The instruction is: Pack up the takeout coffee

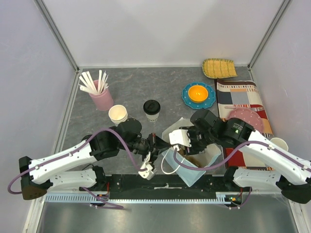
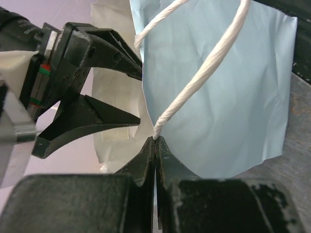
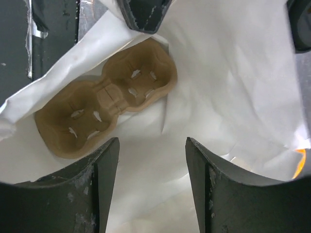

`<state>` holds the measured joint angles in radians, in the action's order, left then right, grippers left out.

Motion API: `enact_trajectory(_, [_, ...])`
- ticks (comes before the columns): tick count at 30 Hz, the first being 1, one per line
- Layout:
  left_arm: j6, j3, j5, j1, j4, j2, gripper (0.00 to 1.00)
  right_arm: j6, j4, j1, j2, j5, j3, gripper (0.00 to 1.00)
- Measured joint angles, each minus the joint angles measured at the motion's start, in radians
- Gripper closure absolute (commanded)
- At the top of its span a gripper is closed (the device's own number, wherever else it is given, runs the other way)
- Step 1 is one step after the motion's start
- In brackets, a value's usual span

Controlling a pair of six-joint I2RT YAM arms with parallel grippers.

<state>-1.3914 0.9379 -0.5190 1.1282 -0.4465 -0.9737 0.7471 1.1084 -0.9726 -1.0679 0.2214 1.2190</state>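
From above, the arms cover most of the paper bag (image 2: 218,97). Only its pale blue outside and white lining show below the right arm, and the bag's mouth is hard to trace there. The left wrist view cuts the bag off at the top and side. The right wrist view looks straight into it. A brown cardboard two-cup carrier (image 3: 104,99) lies on the white lining with both wells empty, and a fold of paper hides its upper edge. A dark shape at the top of that view appears to be the other arm's fingers, though it is too cropped to be sure.

The left hand (image 2: 155,145) is fully closed, pinching the bag's rim right where the white twisted cord handle (image 2: 209,68) is attached. The right hand (image 3: 151,145) has its jaws spread apart over the bag's opening with nothing between them.

The takeout coffee (image 1: 152,110), a white cup with a black lid, stands upright on the grey counter (image 1: 131,87). It is outside the bag, just beyond the two hands, and nothing touches it.

A stack of lidless paper cups (image 1: 118,114) stands beside it on the left. Further left is a pink cup (image 1: 101,99) of white sticks. To the right are an orange bowl (image 1: 198,92) on a blue plate (image 1: 187,99), a yellow woven tray (image 1: 219,68), and a striped cloth (image 1: 240,94) carrying a pink plate (image 1: 245,118) partly hidden by the right arm. A white cup (image 1: 280,143) peeks out at the far right edge.
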Motion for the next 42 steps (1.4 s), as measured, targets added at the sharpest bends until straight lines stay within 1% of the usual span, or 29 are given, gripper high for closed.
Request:
enact_trajectory(1, [-0.018, 0.000, 0.001, -0.001, 0.000, -0.001, 0.98, 0.002, -0.002, -0.006, 0.003, -0.013, 0.004, 0.32])
enact_trajectory(4, [-0.076, 0.000, 0.005, 0.000, -0.002, -0.002, 0.98, -0.021, -0.032, -0.010, 0.020, -0.033, 0.037, 0.32])
enact_trajectory(6, [-0.110, 0.003, 0.019, -0.001, -0.010, -0.006, 0.98, -0.066, -0.072, -0.010, 0.028, -0.037, 0.098, 0.31])
enact_trajectory(9, [-0.136, 0.011, 0.034, -0.001, -0.010, -0.020, 0.98, -0.170, -0.151, -0.012, 0.030, -0.039, 0.198, 0.29])
enact_trajectory(12, [-0.141, 0.017, 0.051, -0.001, 0.003, -0.039, 0.98, -0.310, -0.216, -0.012, 0.037, -0.068, 0.261, 0.26])
enact_trajectory(14, [-0.142, 0.025, 0.058, -0.001, 0.008, -0.051, 0.98, -0.412, -0.222, -0.014, 0.030, -0.138, 0.310, 0.26])
enact_trajectory(16, [-0.141, 0.032, 0.063, -0.001, 0.009, -0.056, 0.98, -0.538, -0.190, -0.014, -0.009, -0.253, 0.412, 0.26])
enact_trajectory(18, [-0.140, 0.038, 0.064, -0.001, 0.007, -0.058, 0.98, -0.660, -0.156, -0.013, -0.053, -0.342, 0.506, 0.24])
enact_trajectory(19, [-0.139, 0.040, 0.065, -0.001, 0.006, -0.059, 0.98, -0.721, -0.137, -0.012, -0.072, -0.387, 0.543, 0.21])
enact_trajectory(22, [-0.126, 0.051, 0.065, -0.001, 0.003, -0.061, 0.97, -0.898, -0.077, -0.012, -0.085, -0.475, 0.548, 0.18])
enact_trajectory(23, [-0.120, 0.053, 0.066, -0.001, 0.003, -0.060, 0.91, -0.938, -0.059, -0.012, -0.083, -0.494, 0.534, 0.18])
enact_trajectory(25, [-0.110, 0.054, 0.068, -0.001, 0.003, -0.060, 0.88, -1.025, -0.030, -0.004, -0.069, -0.526, 0.482, 0.15])
enact_trajectory(26, [-0.101, 0.054, 0.068, -0.001, 0.002, -0.058, 0.82, -1.066, -0.016, 0.003, -0.061, -0.535, 0.450, 0.11])
enact_trajectory(27, [-0.095, 0.054, 0.068, -0.001, 0.002, -0.055, 0.76, -1.091, -0.002, 0.010, -0.056, -0.539, 0.432, 0.02])
enact_trajectory(28, [-0.087, 0.053, 0.068, -0.001, 0.001, -0.050, 0.70, -1.117, 0.013, 0.021, -0.052, -0.539, 0.415, 0.02])
enact_trajectory(29, [-0.079, 0.050, 0.068, -0.001, 0.001, -0.041, 0.57, -1.144, 0.030, 0.030, -0.049, -0.538, 0.399, 0.02])
enact_trajectory(31, [-0.059, 0.031, 0.069, -0.001, 0.002, -0.012, 0.48, -1.184, 0.064, 0.043, -0.048, -0.543, 0.386, 0.02])
enact_trajectory(32, [-0.055, 0.019, 0.069, -0.001, 0.003, 0.001, 0.42, -1.201, 0.078, 0.045, -0.048, -0.545, 0.385, 0.02])
enact_trajectory(33, [-0.050, 0.004, 0.069, -0.001, 0.004, 0.016, 0.39, -1.217, 0.086, 0.046, -0.048, -0.545, 0.386, 0.02])
enact_trajectory(34, [-0.046, -0.011, 0.071, -0.001, 0.006, 0.030, 0.37, -1.230, 0.094, 0.047, -0.050, -0.546, 0.393, 0.02])
enact_trajectory(35, [-0.042, -0.026, 0.072, -0.001, 0.009, 0.042, 0.32, -1.240, 0.106, 0.047, -0.058, -0.546, 0.407, 0.02])
enact_trajectory(36, [-0.037, -0.042, 0.073, -0.001, 0.010, 0.053, 0.29, -1.250, 0.126, 0.048, -0.076, -0.545, 0.443, 0.02])
enact_trajectory(37, [-0.032, -0.054, 0.073, -0.001, 0.011, 0.064, 0.17, -1.260, 0.131, 0.048, -0.098, -0.544, 0.482, 0.02])
enact_trajectory(38, [-0.023, -0.063, 0.074, -0.001, 0.010, 0.075, 0.11, -1.271, 0.139, 0.049, -0.126, -0.543, 0.528, 0.02])
enact_trajectory(39, [-0.008, -0.069, 0.075, -0.001, 0.010, 0.088, 0.09, -1.280, 0.145, 0.052, -0.156, -0.541, 0.578, 0.02])
enact_trajectory(40, [0.011, -0.071, 0.075, -0.001, 0.007, 0.105, 0.04, -1.287, 0.146, 0.054, -0.185, -0.540, 0.620, 0.02])
enact_trajectory(42, [0.058, -0.072, 0.074, -0.001, 0.007, 0.145, 0.02, -1.299, 0.146, 0.066, -0.225, -0.540, 0.674, 0.02])
